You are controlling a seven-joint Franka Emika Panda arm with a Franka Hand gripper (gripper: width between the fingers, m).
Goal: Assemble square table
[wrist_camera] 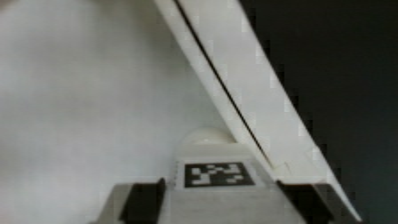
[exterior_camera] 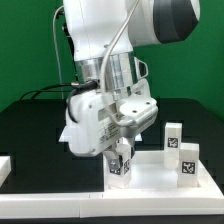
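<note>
gripper [exterior_camera: 120, 152] seemingly clamping leg [exterior_camera: 119, 164], tabletop [exterior_camera: 150, 180]

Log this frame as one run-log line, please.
stage: leg fitting | gripper: shut on leg, at tabletop | seated: two upright legs toward exterior view's right

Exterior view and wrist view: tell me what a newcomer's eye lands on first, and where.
The big white arm fills the middle of the exterior view, its gripper down on a tagged leg at the slab's near corner. Two more legs stand upright on the slab toward the exterior view's right. In the wrist view, the tag sits between the fingers over the white slab.
</note>
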